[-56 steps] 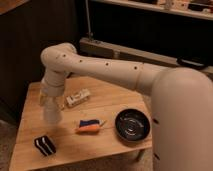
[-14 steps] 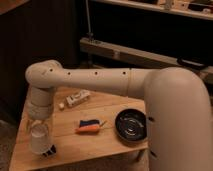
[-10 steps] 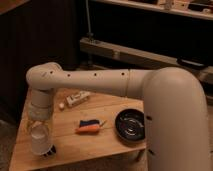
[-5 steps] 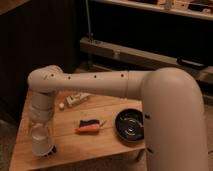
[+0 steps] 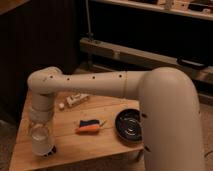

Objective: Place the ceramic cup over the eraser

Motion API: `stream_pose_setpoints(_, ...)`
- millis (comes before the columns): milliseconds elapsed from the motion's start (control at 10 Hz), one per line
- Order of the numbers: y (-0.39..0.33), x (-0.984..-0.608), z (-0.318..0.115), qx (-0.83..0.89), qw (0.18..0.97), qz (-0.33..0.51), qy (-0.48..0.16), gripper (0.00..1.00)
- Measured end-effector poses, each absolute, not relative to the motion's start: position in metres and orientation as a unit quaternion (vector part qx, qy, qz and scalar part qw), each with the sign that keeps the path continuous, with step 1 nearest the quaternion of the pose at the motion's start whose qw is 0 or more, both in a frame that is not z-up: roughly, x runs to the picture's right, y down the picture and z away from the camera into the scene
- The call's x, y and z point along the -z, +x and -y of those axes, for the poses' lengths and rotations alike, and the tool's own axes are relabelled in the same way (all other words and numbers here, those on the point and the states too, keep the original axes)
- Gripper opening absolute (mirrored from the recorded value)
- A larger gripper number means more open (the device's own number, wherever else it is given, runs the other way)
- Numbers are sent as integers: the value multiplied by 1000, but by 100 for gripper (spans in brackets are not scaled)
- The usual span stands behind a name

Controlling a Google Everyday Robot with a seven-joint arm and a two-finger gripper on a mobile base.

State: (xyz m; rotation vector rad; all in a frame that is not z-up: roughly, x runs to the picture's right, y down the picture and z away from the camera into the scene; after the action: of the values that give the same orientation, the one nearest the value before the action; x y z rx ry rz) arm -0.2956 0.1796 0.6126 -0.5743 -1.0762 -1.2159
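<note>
The gripper (image 5: pixel 41 131) sits low at the table's (image 5: pixel 75 145) front-left corner w/ the cup (image 5: pixel 42 142) under it; can't tell its hold. The eraser (image 5: pixel 50 150) peeks out dark at the cup's base, just right. To finish well: center the cup, lower straight, let go only once its rim is flat.

One end effector (image 5: pixel 42 136) low over the table's front-left corner, one ceramic cup (image 5: pixel 41 141), one eraser (image 5: pixel 51 150) — barely showing, one black bowl (image 5: pixel 131 125), one orange-and-blue object (image 5: pixel 89 125), one whitish oblong item (image 5: pixel 77 99)
</note>
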Motion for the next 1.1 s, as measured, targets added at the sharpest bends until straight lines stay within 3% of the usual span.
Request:
stream_pose_setpoints(500, -295, -622, -178, 528, 664, 463, -257, 78)
stream_pose_setpoints(1100, -292, -623, -176, 524, 678, 446, -258, 80)
